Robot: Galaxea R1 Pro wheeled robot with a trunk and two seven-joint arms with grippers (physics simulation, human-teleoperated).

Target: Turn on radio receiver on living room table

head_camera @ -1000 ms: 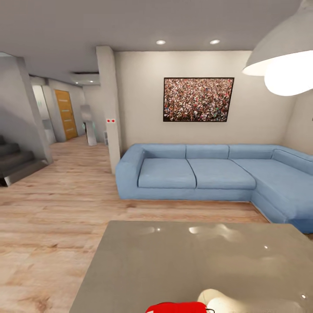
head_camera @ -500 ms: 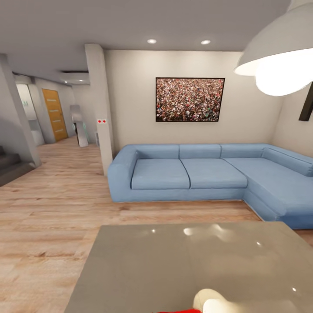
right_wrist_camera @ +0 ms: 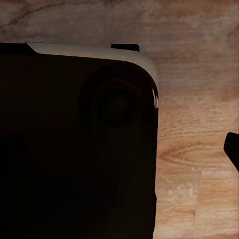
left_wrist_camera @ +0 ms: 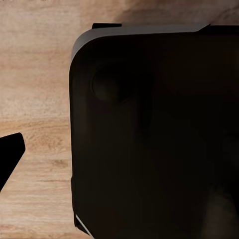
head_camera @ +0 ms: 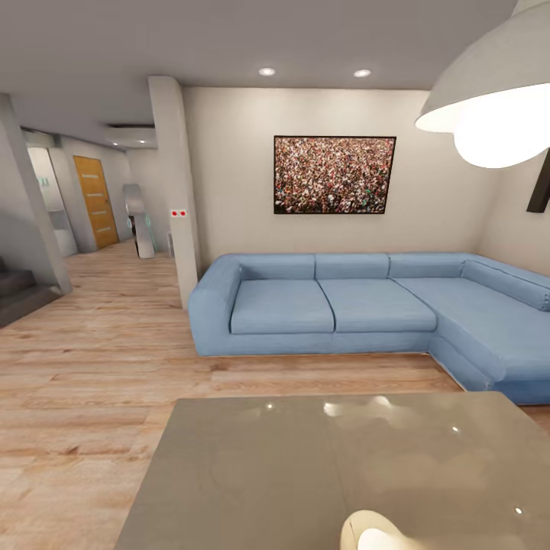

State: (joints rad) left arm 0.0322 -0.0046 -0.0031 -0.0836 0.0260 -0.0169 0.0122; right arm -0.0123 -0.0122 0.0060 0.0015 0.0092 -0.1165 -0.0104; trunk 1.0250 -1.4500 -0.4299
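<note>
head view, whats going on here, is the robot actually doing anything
Nothing is being handled at this moment. The head view looks across the glossy grey table to a blue sectional sofa and a framed crowd picture, with a bright pendant lamp overhead. Both wrist views show a dark part of the robot's body above wood plank floor, so whether each hand is open or shut cannot be told.

Camera's moved a bit closer, so the red radio receiver slips out below the bottom edge of the view.
</note>
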